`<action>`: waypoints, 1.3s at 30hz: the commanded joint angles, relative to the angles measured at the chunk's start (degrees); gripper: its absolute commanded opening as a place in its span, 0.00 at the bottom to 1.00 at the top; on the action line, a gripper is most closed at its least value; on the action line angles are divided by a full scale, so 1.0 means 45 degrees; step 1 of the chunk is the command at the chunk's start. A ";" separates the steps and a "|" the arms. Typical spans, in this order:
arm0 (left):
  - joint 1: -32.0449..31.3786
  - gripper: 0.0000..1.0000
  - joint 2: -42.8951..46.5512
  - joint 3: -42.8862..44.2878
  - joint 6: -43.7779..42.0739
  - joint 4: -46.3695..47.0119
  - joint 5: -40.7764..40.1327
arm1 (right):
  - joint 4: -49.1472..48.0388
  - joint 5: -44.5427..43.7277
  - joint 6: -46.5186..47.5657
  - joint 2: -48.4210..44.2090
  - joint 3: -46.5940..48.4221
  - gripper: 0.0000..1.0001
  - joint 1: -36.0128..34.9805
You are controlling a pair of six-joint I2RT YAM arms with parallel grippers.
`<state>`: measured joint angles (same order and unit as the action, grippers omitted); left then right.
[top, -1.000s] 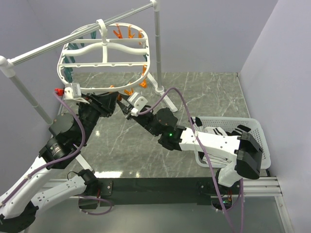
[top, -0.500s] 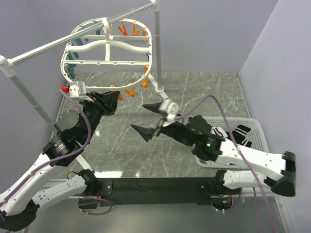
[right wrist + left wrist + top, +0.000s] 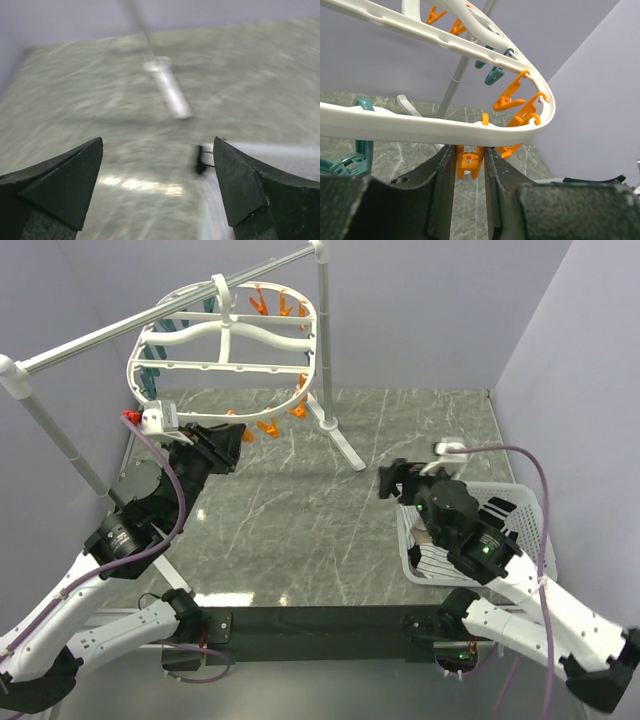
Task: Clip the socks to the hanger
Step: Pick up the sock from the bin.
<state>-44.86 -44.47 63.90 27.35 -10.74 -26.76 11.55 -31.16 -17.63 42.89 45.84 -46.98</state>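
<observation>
The left gripper point(image 3: 469, 152) is pressed together on an orange clip point(image 3: 468, 165), which sits between its two fingers in the lower middle of the left wrist view. The clip hangs under the near rim of the hanger point(image 3: 420, 131). I cannot tell whether the squeeze has opened the clip's mouth. More orange and teal clips run along the white frame toward the upper right. In the top view the hanger hangs from the rail point(image 3: 110, 332) at upper left.

The right gripper point(image 3: 395, 480) has its jaws wide apart with nothing between them. It hovers over the grey surface point(image 3: 300, 510) right of centre, just by the upper left corner of the basket point(image 3: 528, 502). The socks point(image 3: 498, 508) lie in that basket at the right edge, mostly hidden by the arm and well apart from the hanger.

The socks are likely light, limp and easy to bunch. A pinch at the cuff or toe edge should leave a free flap to feed into the clip. The hanger probably swings when pushed, and the clip's spring will resist.
</observation>
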 commanded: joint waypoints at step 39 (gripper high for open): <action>0.0028 0.28 0.0311 -0.0020 -0.0590 0.0571 0.0811 | 0.2432 0.1241 0.0460 0.4256 -0.0267 0.34 0.2686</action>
<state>-44.86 -43.22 63.88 25.91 -10.48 -23.83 21.65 -24.14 -15.46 61.10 41.85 -34.52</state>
